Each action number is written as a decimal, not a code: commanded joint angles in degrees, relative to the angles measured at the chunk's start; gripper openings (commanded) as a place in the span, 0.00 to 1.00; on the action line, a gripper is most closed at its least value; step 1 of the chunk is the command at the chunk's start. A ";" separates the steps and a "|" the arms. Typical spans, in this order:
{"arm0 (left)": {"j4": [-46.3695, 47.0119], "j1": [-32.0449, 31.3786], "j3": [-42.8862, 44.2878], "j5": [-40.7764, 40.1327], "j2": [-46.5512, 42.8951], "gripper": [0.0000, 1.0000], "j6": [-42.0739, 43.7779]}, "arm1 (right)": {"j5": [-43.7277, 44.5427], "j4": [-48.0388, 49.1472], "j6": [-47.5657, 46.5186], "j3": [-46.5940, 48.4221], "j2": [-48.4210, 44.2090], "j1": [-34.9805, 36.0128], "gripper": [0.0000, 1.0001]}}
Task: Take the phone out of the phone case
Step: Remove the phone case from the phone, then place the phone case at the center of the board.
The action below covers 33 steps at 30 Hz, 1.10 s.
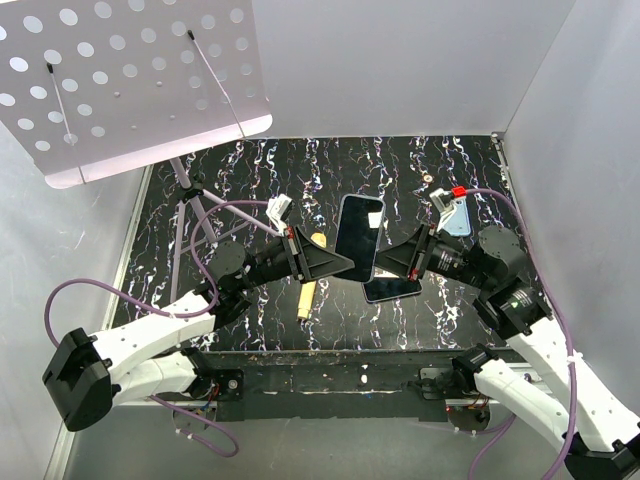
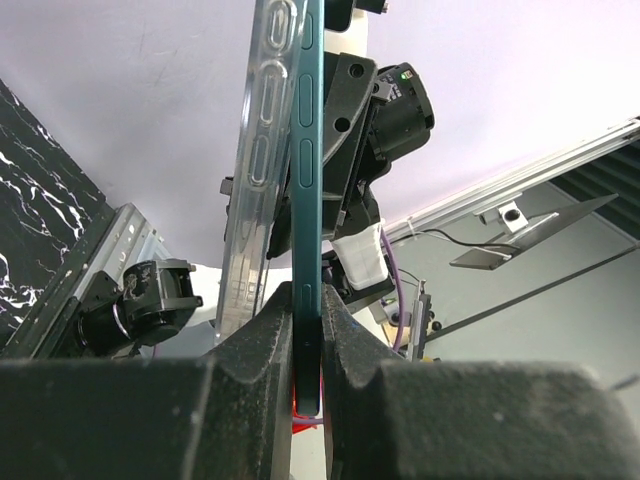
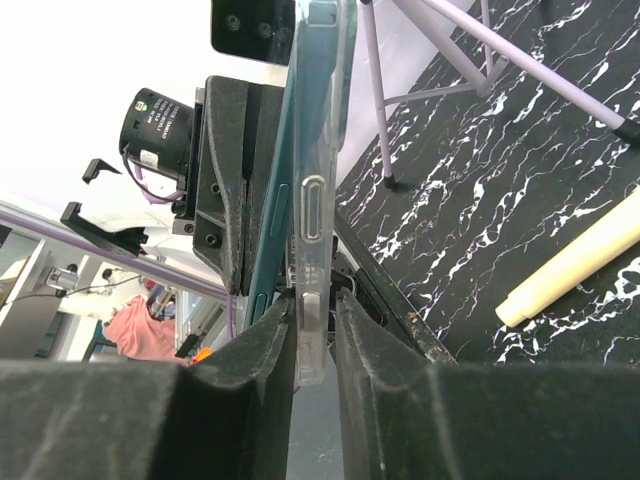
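Observation:
A teal phone (image 1: 360, 235) with a dark screen is held upright in the air between both grippers, over the middle of the table. My left gripper (image 1: 343, 266) is shut on the phone's thin teal edge (image 2: 308, 200). The clear phone case (image 2: 255, 180) stands off the phone's back, peeled apart along its length. My right gripper (image 1: 394, 262) is shut on the clear case's edge (image 3: 318, 200). In the right wrist view the teal phone (image 3: 268, 240) sits just left of the case, with the left gripper's black fingers (image 3: 225, 180) clamped on it.
A cream stick (image 1: 306, 295) lies on the black marble table (image 1: 300, 170), also in the right wrist view (image 3: 580, 260). A dark flat shape (image 1: 392, 290) lies under the phone. A perforated music stand (image 1: 130, 80) with tripod legs (image 1: 195, 215) stands at the back left. White walls enclose the table.

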 commanded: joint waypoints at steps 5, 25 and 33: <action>4.16 0.30 0.42 1.43 -1.23 0.00 0.80 | 4.39 0.13 -2.00 -0.16 3.15 0.69 0.01; -56.92 0.56 4.55 -8.85 -30.93 0.00 42.89 | 43.08 -52.39 -46.12 36.66 40.66 -31.02 0.01; -65.44 0.56 7.18 -6.83 -35.59 0.00 49.40 | 37.99 -53.53 -53.24 51.70 59.92 -37.45 0.01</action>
